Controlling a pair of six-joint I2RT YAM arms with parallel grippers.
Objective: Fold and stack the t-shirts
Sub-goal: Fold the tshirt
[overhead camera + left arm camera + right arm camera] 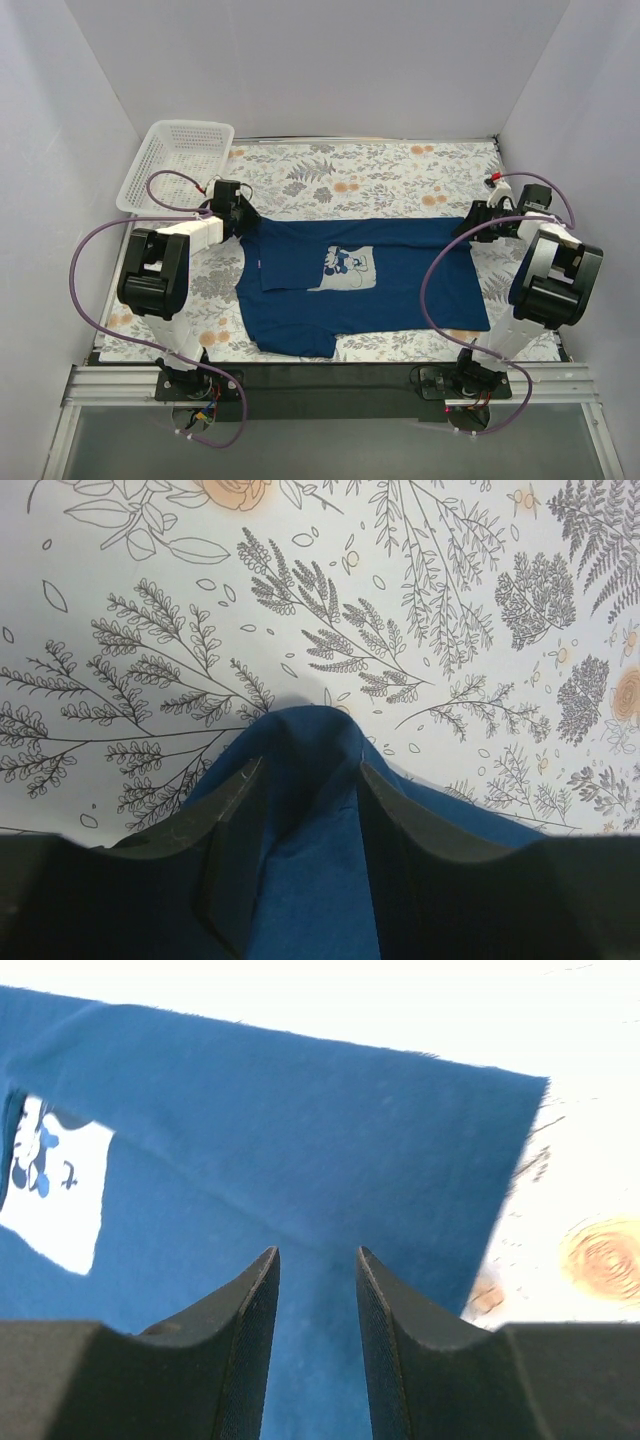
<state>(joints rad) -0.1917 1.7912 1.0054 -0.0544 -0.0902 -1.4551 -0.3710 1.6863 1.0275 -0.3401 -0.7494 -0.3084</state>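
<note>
Both arms rise from the near edge, elbows bent, reaching over the dark navy-blue short-sleeved cotton t-shirt (pixel 400 295). It lies centred on the floral-printed white desk (pixel 400 175), pale square mouse print (pixel 345 267) upward. From above, the wrists hide the fingertips; the wrist views show them. The left claw (pixel 310 768), at the shirt's 10 o'clock corner, is closing around a tented peak of cloth. The right claw (pixel 318 1252), at 2 o'clock, hovers part open and empty above the cloth. A white plastic mesh basket (pixel 140 165) sits at 11 o'clock.
</note>
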